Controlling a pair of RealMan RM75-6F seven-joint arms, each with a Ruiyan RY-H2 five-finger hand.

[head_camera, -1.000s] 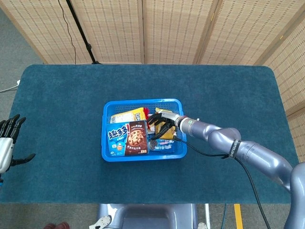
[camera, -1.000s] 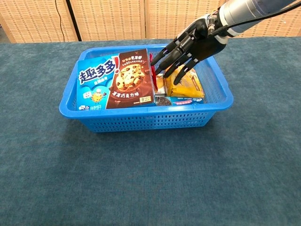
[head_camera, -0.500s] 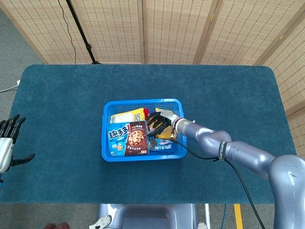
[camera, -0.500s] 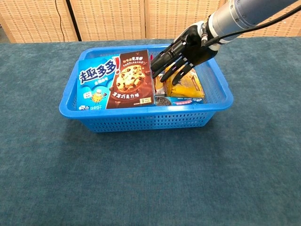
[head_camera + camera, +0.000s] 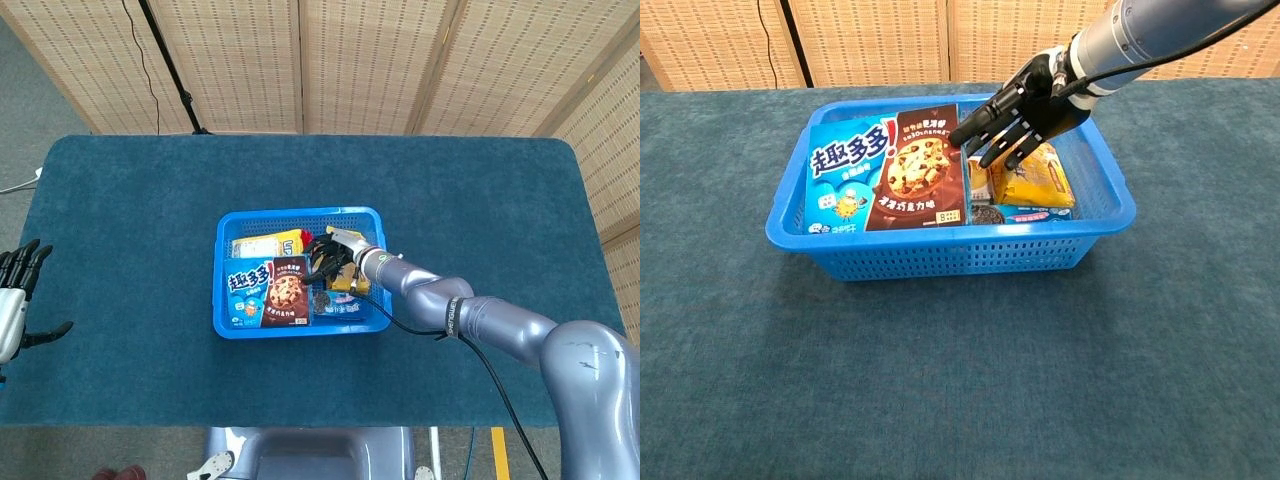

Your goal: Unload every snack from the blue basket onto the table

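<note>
The right hand [image 5: 1018, 115] has pushed further toward the left of the frame over the last second. A second ago its dark fingers [image 5: 985, 118] hung spread above the yellow crinkled snack packet [image 5: 1037, 178] at the right of the blue plastic mesh basket [image 5: 940, 260]. Now they reach over the gap between that packet and the upright blue-and-brown chocolate-chip cookie box [image 5: 919, 170], with the tips close to the box's top right corner. The fingers are still spread apart and hold nothing. Whether a tip already touches the box or the packet cannot be told from either view.

The basket sits in the middle of the dark teal carpeted surface [image 5: 130, 210], and nothing has come out of it. The blue-and-brown cookie box with white lettering [image 5: 846, 180] leans against the near wall. The yellow packet lies in the right part, with a small blue-and-white packet [image 5: 1035, 213] in front of it. In the head view, a pale yellow packet [image 5: 265, 244] shows behind the box.

The left hand [image 5: 18, 297] waits at the far left edge of the head view, open and well apart from the basket.

My reading is that the shift marks a choice of target between the cookie box and the packet wedged beside it. No grasp is formed yet, so the unloading is at its very start.
</note>
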